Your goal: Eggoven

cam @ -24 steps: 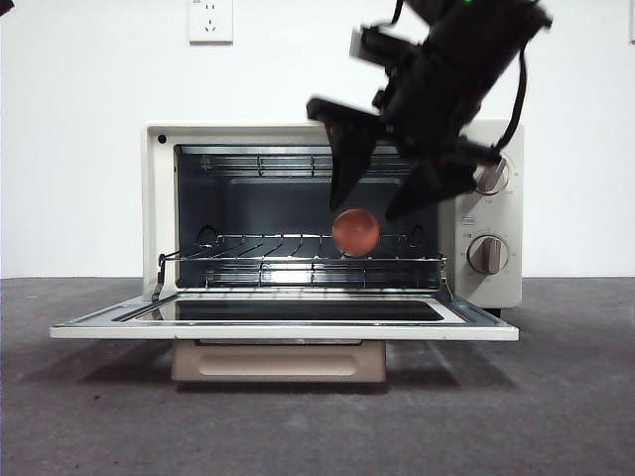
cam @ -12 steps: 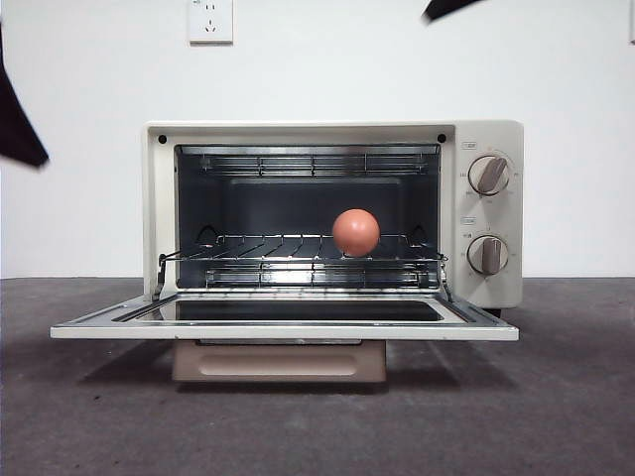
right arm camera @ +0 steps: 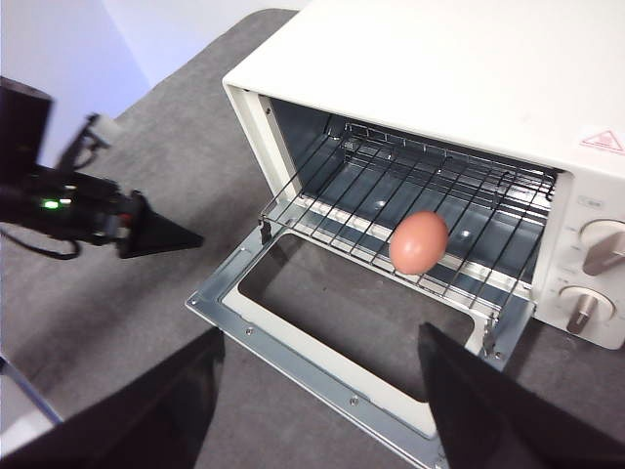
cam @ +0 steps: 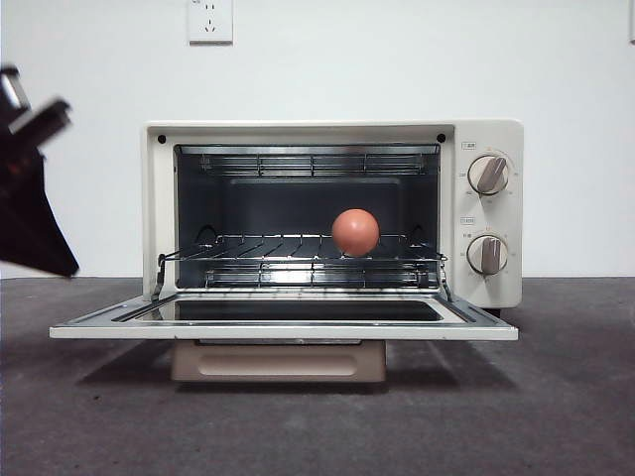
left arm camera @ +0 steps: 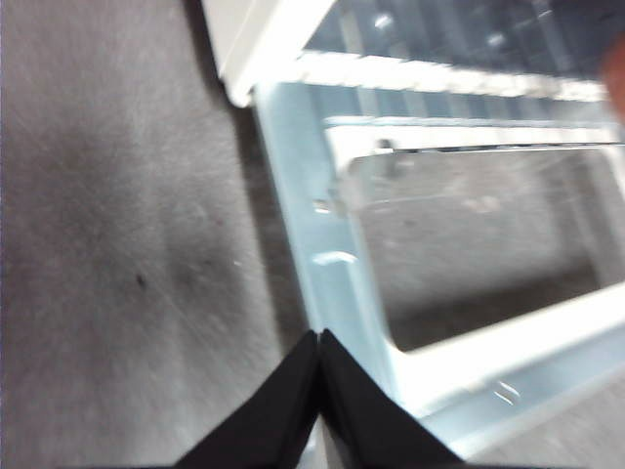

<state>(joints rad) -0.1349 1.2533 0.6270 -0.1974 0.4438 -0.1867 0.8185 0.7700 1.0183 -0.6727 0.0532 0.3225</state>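
a: where was the egg?

b: it sat on the wire rack inside the toaster oven, toward the side with the two knobs. nothing touched it. in the right wrist view the egg lay ahead of the right gripper, beyond the lowered door, roughly in line with the gap between that gripper's jaws.

a: and the jaws of the right gripper?

b: spread wide, with nothing between them. it hung above the table in front of the oven, well apart from the egg and clear of the door.

a: the door itself?

b: folded down flat, its glass panel facing up and the beige handle showing beneath its front edge.

a: what about the left gripper?

b: its jaws were pressed together to a point, gripping nothing. just ahead of the tip was the metal frame of the open door, near the door's corner on the side away from the knobs. the wrist picture was blurred, so i couldn't tell whether the tip touched the frame. from the right wrist view the left gripper showed as a dark cone near that same corner of the door, and a small gap seemed to separate them.

a: and from the front?

b: the left gripper appeared dark and blurred at the picture's edge, beside the oven's plain side wall and apart from it. a wall socket was on the white wall behind, above the oven.
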